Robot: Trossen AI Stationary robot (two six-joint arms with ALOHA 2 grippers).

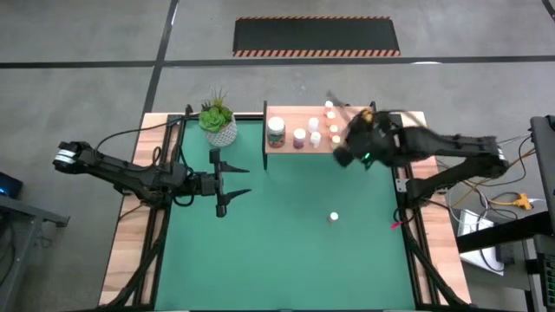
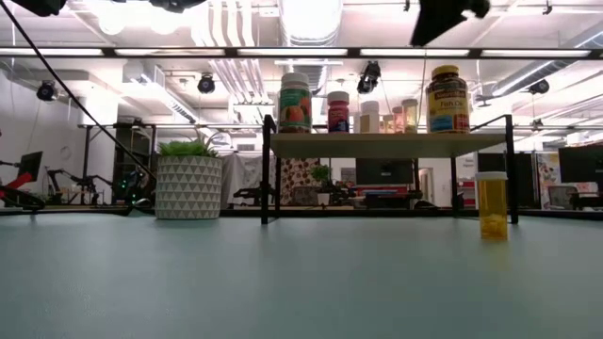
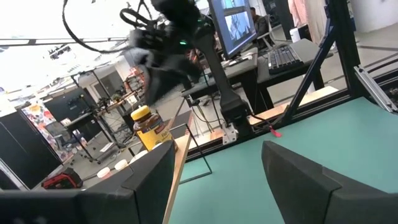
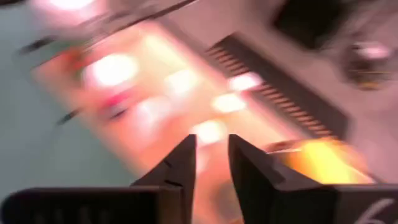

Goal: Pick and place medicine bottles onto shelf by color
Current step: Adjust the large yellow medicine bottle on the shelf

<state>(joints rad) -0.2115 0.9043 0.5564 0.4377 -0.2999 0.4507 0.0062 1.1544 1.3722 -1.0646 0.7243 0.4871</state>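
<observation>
on the worktop: we see a green mat (image 1: 286,251) with a wood border, the shelf (image 1: 347,143) at its far edge, a potted plant (image 1: 218,121) beside the shelf.
shelf: we count several medicine bottles on its wood top – a white-lidded green bottle (image 1: 276,130) at one end, small white-capped ones (image 1: 299,137) in the middle, the amber yellow-lidded jar (image 2: 447,98) toward the other end.
loose bottle: we find one orange bottle with a white cap (image 2: 491,204) upright on the mat, well apart from the shelf, nearer the right side.
right pincer (image 4: 211,163): we place it above the shelf's right end, near the amber jar; its fingers (image 4: 177,171) stand close together with a narrow gap and nothing between them – the view is blurred, so we cannot tell whether it is released or clenched.
left pincer (image 1: 234,182): we see it hovering over the mat's left part, away from the bottles, fingers (image 3: 298,177) spread and empty.
</observation>
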